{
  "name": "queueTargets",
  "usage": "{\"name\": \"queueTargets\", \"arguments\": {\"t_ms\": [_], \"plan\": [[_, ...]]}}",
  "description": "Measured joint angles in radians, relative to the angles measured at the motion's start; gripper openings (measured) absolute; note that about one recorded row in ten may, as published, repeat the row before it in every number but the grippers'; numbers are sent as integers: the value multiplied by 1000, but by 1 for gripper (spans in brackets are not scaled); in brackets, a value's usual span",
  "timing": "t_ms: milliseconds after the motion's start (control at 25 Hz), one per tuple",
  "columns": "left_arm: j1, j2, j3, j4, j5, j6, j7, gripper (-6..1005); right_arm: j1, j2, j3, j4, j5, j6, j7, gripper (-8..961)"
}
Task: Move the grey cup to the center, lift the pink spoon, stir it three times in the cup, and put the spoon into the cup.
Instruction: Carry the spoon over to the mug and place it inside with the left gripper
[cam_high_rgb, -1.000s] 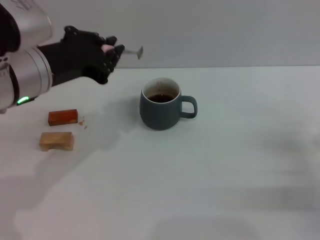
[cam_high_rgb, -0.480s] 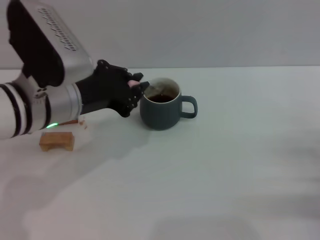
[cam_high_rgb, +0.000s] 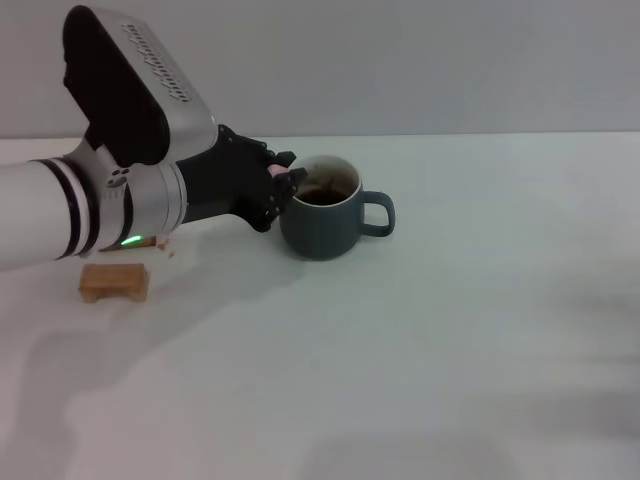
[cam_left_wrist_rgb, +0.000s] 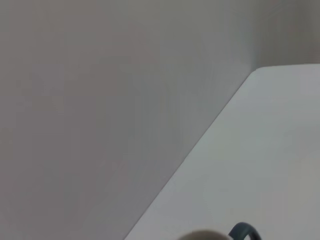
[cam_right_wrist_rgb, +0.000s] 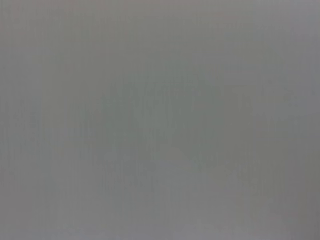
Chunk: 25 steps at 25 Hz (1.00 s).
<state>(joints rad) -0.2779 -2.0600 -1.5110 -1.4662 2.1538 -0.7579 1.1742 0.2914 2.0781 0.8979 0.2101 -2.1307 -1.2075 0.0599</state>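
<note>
Grey cup (cam_high_rgb: 322, 220) stood upright on the white table (cam_high_rgb: 450, 330), handle turned away from the approaching arm, dark liquid visible inside the pale rim. It sat about mid-table from where I watched, so the centring part looked done.

Pink spoon (cam_high_rgb: 297, 178): only a bit of pink handle showed, right at the cup's rim on the side away from the handle. The metal end seemed to angle down into the liquid, though I could not make out the bowl.

Left gripper (cam_high_rgb: 283, 180) was pinched on the spoon's pink handle, black fingers pressed together around it, just beside the rim.

Step in hand, as I judged it: stirring. To do it well, the spoon end should stay below the liquid and trace small circles inside the wall, without knocking the rim hard enough to slide or tip the cup; keep the handle grip firm and let go only once the spoon leans on the rim.

Left arm reached in low from the side of the cup away from its handle, forearm near level, wrist bent toward the rim. A tan wooden block (cam_high_rgb: 113, 281) lay just in front of the arm.

Right gripper: nowhere in view.
</note>
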Motion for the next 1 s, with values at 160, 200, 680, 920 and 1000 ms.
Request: {"name": "queueTargets", "arguments": {"t_ms": [160, 200, 680, 920, 1000], "plan": [[-57, 1, -18, 81, 0, 13, 11, 147, 0, 0, 0, 1, 0, -2, 0, 0], [-69, 1, -21, 98, 0, 15, 17, 147, 0, 0, -1, 1, 0, -2, 0, 0], [-169, -4, 31, 208, -5, 48, 44, 147, 0, 0, -1, 2, 0, -3, 0, -1], [-155, -5, 52, 183, -4, 37, 37, 147, 5, -1, 0, 2, -6, 0, 0, -2], [-133, -3, 44, 167, -1, 40, 37, 147, 6, -1, -1, 1, -6, 1, 0, -1]]}}
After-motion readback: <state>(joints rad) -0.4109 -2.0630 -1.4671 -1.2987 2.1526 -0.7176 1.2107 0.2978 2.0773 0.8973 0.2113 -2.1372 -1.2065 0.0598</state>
